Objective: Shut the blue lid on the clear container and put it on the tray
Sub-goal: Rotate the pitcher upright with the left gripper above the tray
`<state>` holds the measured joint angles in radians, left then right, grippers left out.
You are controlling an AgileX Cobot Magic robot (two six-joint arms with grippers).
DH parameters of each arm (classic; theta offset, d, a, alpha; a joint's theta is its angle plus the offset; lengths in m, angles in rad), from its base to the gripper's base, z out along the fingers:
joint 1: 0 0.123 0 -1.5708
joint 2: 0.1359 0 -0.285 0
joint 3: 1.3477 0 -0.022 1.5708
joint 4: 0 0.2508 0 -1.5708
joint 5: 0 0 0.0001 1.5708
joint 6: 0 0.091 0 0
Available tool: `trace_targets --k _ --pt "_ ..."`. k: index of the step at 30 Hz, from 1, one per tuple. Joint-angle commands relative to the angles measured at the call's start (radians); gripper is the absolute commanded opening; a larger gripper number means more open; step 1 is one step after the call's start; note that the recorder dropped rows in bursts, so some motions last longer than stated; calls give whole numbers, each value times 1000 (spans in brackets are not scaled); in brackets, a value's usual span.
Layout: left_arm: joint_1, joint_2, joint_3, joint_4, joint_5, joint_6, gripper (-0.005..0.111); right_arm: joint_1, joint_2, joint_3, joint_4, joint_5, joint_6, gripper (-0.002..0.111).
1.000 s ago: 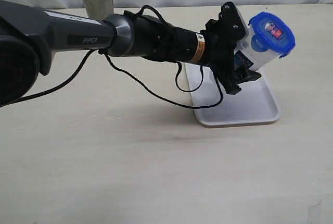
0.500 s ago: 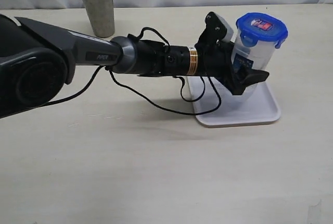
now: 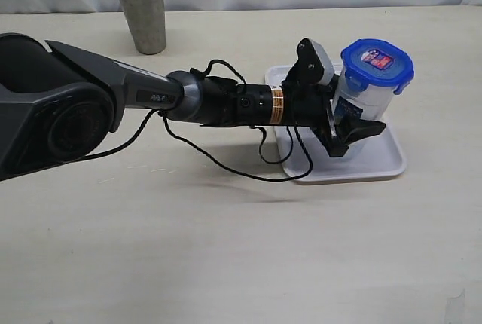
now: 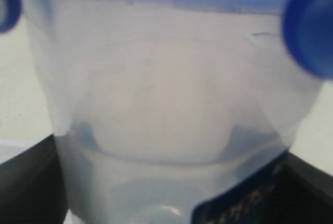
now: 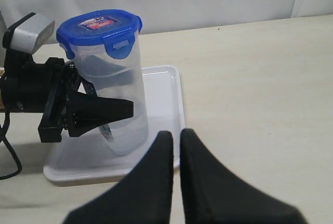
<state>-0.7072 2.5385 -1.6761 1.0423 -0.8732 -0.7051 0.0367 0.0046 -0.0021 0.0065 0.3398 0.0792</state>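
Our left claw [image 3: 355,117], over the tray [image 3: 376,164], clasps the tilted clear container [image 3: 370,102] standing there, blue lid [image 3: 377,62] on; its sticker [image 3: 374,57] is unreadable. Only the right wrist view shows our right claw [image 5: 176,148], pinched shut.

My left gripper [image 3: 352,117] clasps the clear container [image 3: 370,98], blue lid [image 3: 376,64] on top, upright on the tray [image 3: 376,164]. A steel cup [image 3: 141,9] stands at ten o'clock, well apart.
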Motion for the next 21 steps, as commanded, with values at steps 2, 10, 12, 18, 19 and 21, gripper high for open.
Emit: trace_targets --k 2,10,12,18,19,21 --pt "4 -7 -5 -34 -5 4 1 0 -5 2 4 0 3 5" --pt "4 -5 -5 -34 24 2 76 0 -5 2 4 0 3 5" --pt "4 -5 -5 -34 24 2 84 0 -5 2 4 0 3 5" --pt "4 -5 -5 -18 24 0 85 0 -5 2 4 0 3 5" --pt "7 -5 -5 -4 24 -3 85 0 -5 2 4 0 3 5" --pt "14 -5 -5 27 24 -22 85 0 -5 2 4 0 3 5"
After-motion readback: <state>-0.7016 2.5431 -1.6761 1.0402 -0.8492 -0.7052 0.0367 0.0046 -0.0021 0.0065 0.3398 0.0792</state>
